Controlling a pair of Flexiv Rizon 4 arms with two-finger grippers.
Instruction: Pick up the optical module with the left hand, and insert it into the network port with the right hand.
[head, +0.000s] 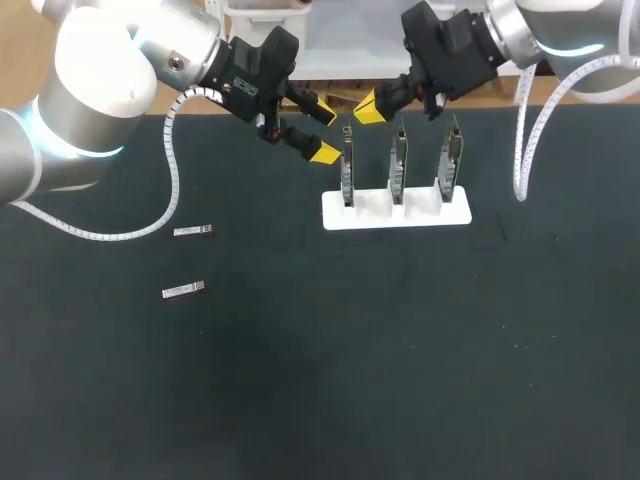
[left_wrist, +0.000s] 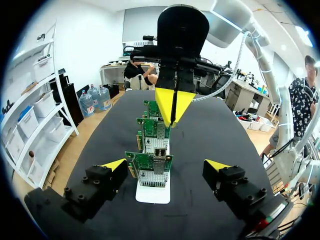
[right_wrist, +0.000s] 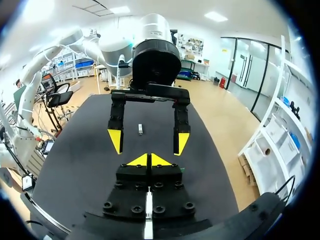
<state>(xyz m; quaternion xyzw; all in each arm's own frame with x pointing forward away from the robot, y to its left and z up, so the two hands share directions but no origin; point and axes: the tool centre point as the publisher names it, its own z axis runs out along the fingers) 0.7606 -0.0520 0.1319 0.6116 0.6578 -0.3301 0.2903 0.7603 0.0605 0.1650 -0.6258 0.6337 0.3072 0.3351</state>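
Modules lie nearest on the dark table (head: 400, 380): the nearer optical module (head: 183, 291) and, just beyond it, the second optical module (head: 193, 231). Both rest flat on the table's left part, apart from each other and touched by nothing. Farther back, near the middle, a white holder (head: 460, 212) carries three network cards (head: 398, 160) upright in a row. Just beside the row's left end hangs the left gripper (head: 323, 130), pointing along the cards, its fingers spread wide and empty. Beyond it, above the row, hangs the right gripper (head: 368, 110), its fingers pressed together with nothing visible between them.

I judge the pick-up already done, since a module stands in the port of the row's left-end card. The next move calls for the left gripper to stay open beside that card. The right gripper must stay shut and move to that card to push the module in.
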